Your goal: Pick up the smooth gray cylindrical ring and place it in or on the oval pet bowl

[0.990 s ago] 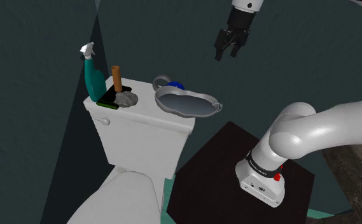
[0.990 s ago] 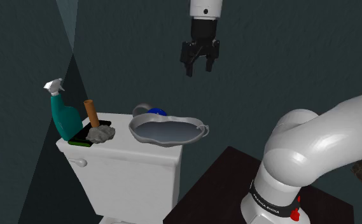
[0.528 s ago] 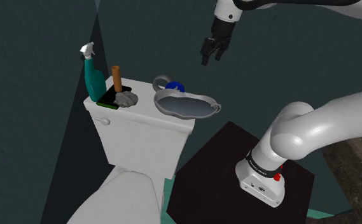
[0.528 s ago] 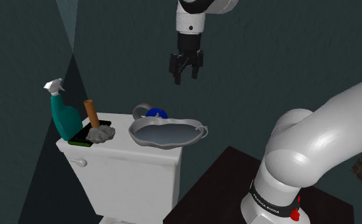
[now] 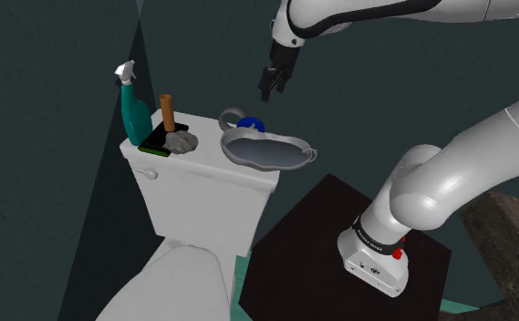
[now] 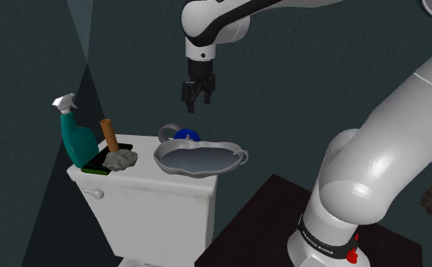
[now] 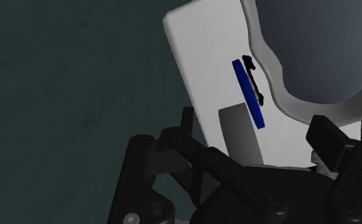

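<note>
Hovering above the back of the toilet tank (image 5: pixel 202 187), the black end effector (image 6: pixel 195 104) points downward with its fingers a little apart and nothing between them. It is well clear of everything on the tank lid. The smooth gray ring (image 6: pixel 168 132) stands on its edge at the rear of the lid, below the end effector and slightly toward the second exterior view's left. A blue disc-like object (image 6: pixel 187 135) stands just beside the ring, between it and the pet bowl (image 6: pixel 199 158). The wrist view shows the three side by side, though I cannot tell whether the ring touches the disc. The bowl is gray, oval and shallow, and it overhangs the lid's end nearest the dark stand (image 5: pixel 312 232). At the lid's other end a teal spray bottle (image 5: pixel 134 114) stands next to a dark tray (image 5: pixel 160 138) with a brown-handled brush (image 5: pixel 167 111) and a gray lump (image 5: pixel 182 141).
</note>
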Robot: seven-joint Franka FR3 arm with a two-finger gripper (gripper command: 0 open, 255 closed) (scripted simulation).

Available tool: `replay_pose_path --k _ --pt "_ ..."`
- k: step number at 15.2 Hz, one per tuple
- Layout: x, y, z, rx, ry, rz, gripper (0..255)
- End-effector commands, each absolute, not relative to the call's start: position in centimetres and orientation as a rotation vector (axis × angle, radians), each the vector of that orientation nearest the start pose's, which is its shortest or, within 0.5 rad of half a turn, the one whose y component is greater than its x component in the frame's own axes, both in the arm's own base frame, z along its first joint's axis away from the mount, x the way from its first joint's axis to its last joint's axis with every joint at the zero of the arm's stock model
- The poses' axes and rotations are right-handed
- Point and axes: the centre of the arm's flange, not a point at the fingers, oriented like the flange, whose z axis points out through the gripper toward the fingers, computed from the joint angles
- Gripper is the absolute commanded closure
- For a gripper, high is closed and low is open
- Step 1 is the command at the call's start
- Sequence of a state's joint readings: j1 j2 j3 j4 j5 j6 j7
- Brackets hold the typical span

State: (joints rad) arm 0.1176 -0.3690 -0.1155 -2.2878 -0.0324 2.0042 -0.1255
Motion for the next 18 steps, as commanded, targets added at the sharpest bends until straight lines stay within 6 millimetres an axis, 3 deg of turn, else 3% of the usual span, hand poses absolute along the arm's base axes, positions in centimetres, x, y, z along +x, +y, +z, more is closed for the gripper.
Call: replay_pose_path --k 1,9,18 --pt "47.1 0.2 48.8 -3.118 -0.308 -0.145 0" --pt "54.7 4.0 43.3 -3.077 -0.609 -0.188 0" --pt "55.2 4.1 39.4 -3.077 -0.609 -0.188 0"
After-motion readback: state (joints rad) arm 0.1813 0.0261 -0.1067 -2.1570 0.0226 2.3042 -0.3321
